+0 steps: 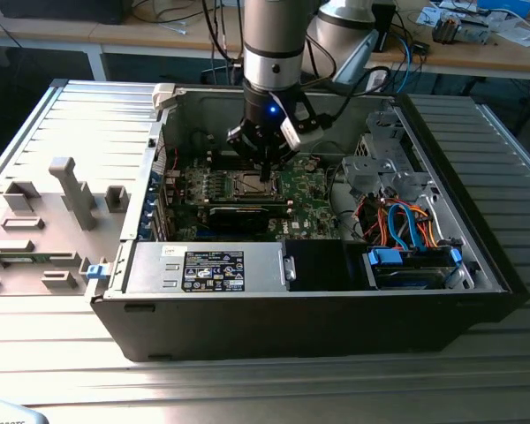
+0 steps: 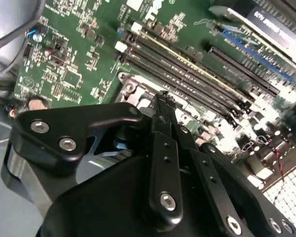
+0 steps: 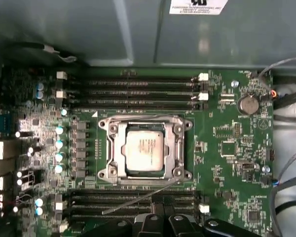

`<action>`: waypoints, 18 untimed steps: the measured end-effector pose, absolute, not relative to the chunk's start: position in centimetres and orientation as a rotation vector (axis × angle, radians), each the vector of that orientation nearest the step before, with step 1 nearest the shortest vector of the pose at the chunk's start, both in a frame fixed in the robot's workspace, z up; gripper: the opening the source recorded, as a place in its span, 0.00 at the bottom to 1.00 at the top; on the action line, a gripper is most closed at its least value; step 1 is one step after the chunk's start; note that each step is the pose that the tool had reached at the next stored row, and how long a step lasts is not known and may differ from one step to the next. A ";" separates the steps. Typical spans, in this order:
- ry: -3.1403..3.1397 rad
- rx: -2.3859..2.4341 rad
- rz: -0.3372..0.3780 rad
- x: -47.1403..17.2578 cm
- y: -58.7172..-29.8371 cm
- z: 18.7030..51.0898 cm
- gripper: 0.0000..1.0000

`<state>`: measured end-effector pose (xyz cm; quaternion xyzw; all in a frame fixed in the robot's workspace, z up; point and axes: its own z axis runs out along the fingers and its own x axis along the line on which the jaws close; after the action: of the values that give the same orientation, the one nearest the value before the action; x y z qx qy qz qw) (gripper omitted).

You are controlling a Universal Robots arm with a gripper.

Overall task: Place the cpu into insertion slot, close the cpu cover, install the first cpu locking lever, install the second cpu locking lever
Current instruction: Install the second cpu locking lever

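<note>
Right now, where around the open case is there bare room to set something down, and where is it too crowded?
Free: the ribbed table on the exterior view's right of the case, and the strip in front of it. Crowded: the grey fixture on the left, and the motherboard, where the gripper hangs over the cpu.

arm: comes straight down from above, wrist vertical, blue light lit on the wrist housing | claw (image 1: 265, 172): points downward, black fingers (image 2: 163, 106) drawn together tip to tip, nothing between them | linkage bars angled inward toward the tips
</note>
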<state>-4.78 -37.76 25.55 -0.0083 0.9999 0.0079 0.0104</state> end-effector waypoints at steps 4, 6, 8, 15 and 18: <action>3.116 -0.024 0.152 -4.8 -39.4 25.3 0.11; 3.115 -0.024 0.177 -4.9 -39.8 25.1 0.11; 3.114 -0.024 0.197 -5.2 -40.0 25.0 0.11; 3.113 -0.024 0.211 -7.4 -40.2 23.8 0.11; 3.112 -0.024 0.215 -7.9 -40.3 23.4 0.11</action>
<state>-7.86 -40.26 23.40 -0.0076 0.9975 0.0690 0.0109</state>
